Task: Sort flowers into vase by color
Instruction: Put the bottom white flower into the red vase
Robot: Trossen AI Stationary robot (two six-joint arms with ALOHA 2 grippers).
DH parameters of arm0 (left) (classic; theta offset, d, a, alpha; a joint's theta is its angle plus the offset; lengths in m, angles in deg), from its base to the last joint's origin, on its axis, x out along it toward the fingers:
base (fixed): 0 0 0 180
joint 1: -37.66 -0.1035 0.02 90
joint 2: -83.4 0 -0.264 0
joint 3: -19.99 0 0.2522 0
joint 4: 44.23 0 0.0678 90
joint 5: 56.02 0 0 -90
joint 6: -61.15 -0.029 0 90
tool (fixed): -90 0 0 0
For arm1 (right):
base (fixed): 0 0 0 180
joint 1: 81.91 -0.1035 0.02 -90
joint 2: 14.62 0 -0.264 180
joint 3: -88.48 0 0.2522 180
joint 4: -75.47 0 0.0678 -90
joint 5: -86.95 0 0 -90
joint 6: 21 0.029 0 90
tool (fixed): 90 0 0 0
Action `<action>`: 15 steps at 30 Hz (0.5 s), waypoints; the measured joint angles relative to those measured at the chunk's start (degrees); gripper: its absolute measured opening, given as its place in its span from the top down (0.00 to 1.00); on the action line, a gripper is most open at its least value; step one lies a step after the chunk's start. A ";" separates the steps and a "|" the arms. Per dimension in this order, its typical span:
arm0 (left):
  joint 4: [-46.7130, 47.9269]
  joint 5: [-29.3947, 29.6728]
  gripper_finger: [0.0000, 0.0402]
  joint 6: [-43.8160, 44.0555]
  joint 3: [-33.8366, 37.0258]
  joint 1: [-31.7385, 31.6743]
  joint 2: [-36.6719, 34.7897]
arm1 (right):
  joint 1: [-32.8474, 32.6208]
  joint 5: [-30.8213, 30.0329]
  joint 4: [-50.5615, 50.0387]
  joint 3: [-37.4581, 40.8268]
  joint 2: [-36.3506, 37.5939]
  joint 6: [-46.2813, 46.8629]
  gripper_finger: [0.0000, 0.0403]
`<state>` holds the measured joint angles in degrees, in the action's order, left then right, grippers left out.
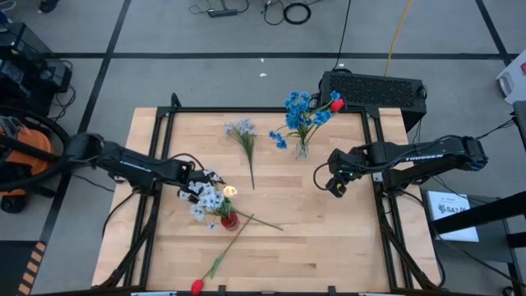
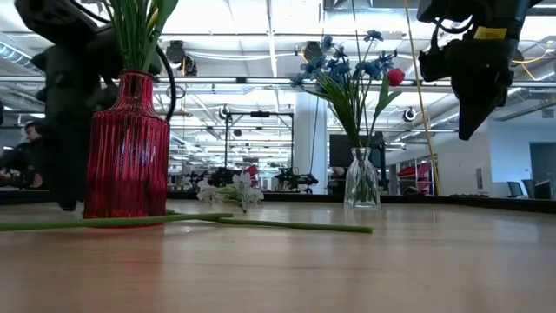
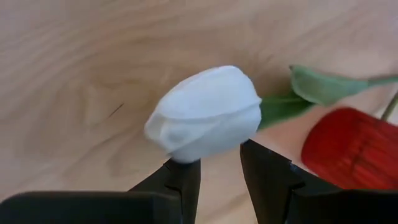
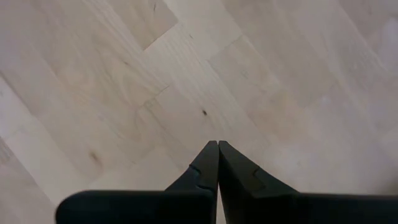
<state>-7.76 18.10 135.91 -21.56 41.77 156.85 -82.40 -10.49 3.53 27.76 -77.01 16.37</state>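
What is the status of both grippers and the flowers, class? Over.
Left gripper part open around white tulip bud beside red ribbed vase. Right gripper shut, empty. Nothing blocking.

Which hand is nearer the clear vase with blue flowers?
Right. The right hand hovers shut just beside the clear vase; the left hand is across the table by the red vase.

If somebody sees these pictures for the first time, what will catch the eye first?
Probably the ribbed red glass vase near the table's front left, with pale flowers, where the left claw has a white tulip-like bud between its fingers. Next, the clear glass vase of bright blue flowers at the back.
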 joint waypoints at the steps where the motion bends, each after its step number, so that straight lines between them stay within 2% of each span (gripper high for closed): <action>1: -1.05 -0.04 0.70 0.00 -0.02 -0.24 1.21 | 0.02 0.00 0.00 0.00 0.01 -0.49 1.00; 4: -4.16 1.21 0.70 0.25 -0.28 -1.34 4.01 | 0.02 -0.02 0.01 0.00 0.02 -1.52 1.00; 6: -5.74 5.31 0.70 0.29 -0.32 -2.68 4.69 | 0.02 -0.22 0.02 0.00 0.02 -2.04 1.00; 12: -8.93 30.63 0.70 1.04 0.13 -7.59 2.79 | 0.02 -1.68 0.04 0.00 0.02 -2.44 1.00; 15: -10.93 36.37 0.70 1.11 0.05 -9.15 1.19 | 0.02 -1.77 0.09 0.01 0.02 -2.54 1.00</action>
<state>-18.69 54.47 137.03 -21.51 32.62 158.04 -82.38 -12.27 3.62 27.76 -76.99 13.83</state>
